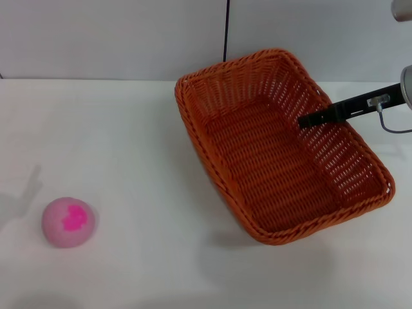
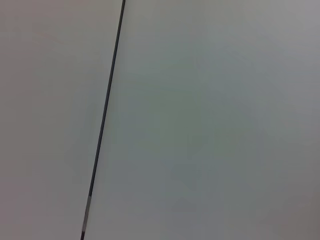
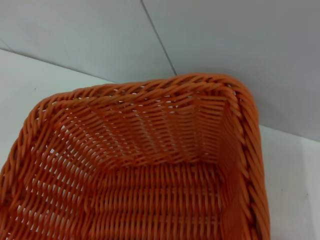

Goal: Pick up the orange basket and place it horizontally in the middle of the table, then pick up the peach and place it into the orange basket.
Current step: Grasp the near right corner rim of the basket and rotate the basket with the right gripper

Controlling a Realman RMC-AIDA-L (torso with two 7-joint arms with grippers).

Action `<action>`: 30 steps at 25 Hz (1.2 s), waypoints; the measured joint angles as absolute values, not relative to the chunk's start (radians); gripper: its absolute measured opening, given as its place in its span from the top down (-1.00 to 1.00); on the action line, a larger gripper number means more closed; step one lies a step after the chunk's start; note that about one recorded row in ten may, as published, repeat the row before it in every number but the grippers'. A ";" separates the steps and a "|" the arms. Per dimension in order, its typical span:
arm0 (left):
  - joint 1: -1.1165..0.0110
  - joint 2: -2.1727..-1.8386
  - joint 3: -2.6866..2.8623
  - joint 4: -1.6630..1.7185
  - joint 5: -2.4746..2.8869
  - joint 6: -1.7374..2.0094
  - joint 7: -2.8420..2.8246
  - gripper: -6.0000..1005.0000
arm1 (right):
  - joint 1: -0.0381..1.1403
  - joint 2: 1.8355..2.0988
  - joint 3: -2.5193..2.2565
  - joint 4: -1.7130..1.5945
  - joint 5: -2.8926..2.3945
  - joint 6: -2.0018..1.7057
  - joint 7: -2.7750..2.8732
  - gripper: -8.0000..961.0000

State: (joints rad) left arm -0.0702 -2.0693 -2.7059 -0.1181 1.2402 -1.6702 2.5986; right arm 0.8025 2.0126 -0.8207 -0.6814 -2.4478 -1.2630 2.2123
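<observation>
The orange basket (image 1: 277,154) sits right of the table's (image 1: 122,135) middle, turned diagonally, with a faint shadow under its near end as if it is raised. My right gripper (image 1: 310,120) reaches in from the right, one black finger (image 1: 322,116) inside the basket's right wall, clamped on the braided rim. The right wrist view looks into the orange basket (image 3: 150,165) at a far corner. The peach (image 1: 69,222), pale pink with a magenta blotch, lies alone at the near left. My left gripper is out of view.
A pale wall with a dark vertical seam (image 1: 226,29) rises behind the table. The left wrist view shows only that wall and its seam (image 2: 105,120). A faint shadow (image 1: 26,190) falls on the table's left edge.
</observation>
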 joint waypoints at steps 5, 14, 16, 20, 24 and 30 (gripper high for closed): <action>-0.071 -2.069 -2.679 -0.118 1.241 -1.670 2.606 -0.66 | 0.803 2.013 -0.821 -0.677 -2.447 -1.260 2.203 -0.51; -0.073 -2.068 -2.675 -0.118 1.240 -1.669 2.609 -0.66 | 0.800 2.013 -0.822 -0.675 -2.450 -1.259 2.202 0.19; -0.072 -2.068 -2.676 -0.118 1.240 -1.668 2.609 -0.66 | 0.800 2.012 -0.826 -0.676 -2.450 -1.260 2.195 0.35; -0.069 -2.068 -2.676 -0.118 1.239 -1.669 2.609 -0.66 | 0.797 2.014 -0.836 -0.691 -2.448 -1.273 2.154 0.60; -0.066 -2.068 -2.678 -0.118 1.238 -1.671 2.609 -0.66 | 0.788 2.023 -0.836 -0.746 -2.440 -1.304 2.065 0.67; -0.053 -2.068 -2.680 -0.118 1.235 -1.682 2.609 -0.66 | 0.760 2.044 -0.867 -0.905 -2.436 -1.398 1.897 0.67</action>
State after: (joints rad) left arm -0.0530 -2.0678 -2.6800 -0.1181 1.2350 -1.6821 2.6094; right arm 0.7600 2.0444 -0.8670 -0.9054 -2.4365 -1.3979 1.8975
